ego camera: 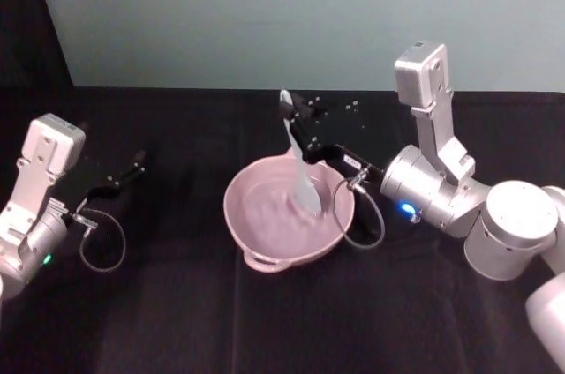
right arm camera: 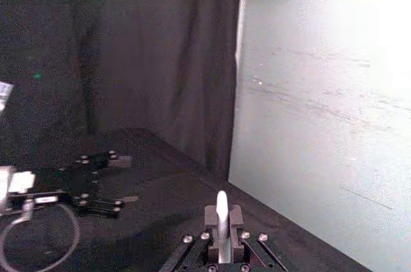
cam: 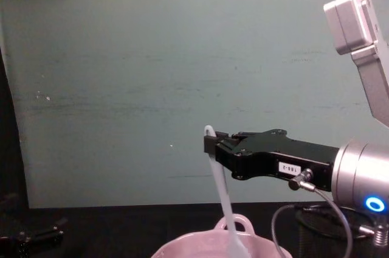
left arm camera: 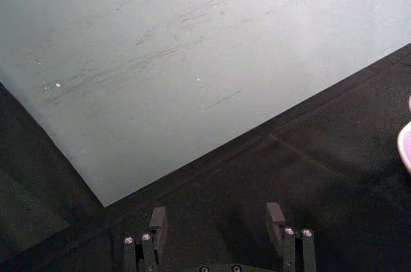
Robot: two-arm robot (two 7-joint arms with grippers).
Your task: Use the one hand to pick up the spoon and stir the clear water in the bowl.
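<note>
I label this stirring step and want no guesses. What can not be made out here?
- Clear water: head view, blur inside the wide pale pink glossy ceramic bowl hides its level.
- Long slim white plastic spoon, held in the right black gripper's jaws: chest view, lower end lost at the bowl's rim.
- Left gripper, parked open at left: head view, jaws merge with black cloth.

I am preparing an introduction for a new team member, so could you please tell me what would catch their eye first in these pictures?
First, the right gripper, jaws shut on the long white spoon, holds it near upright with its lower end inside the pale pink bowl at the middle of the black table. The left gripper sits idle at the table's left, jaws open.
</note>
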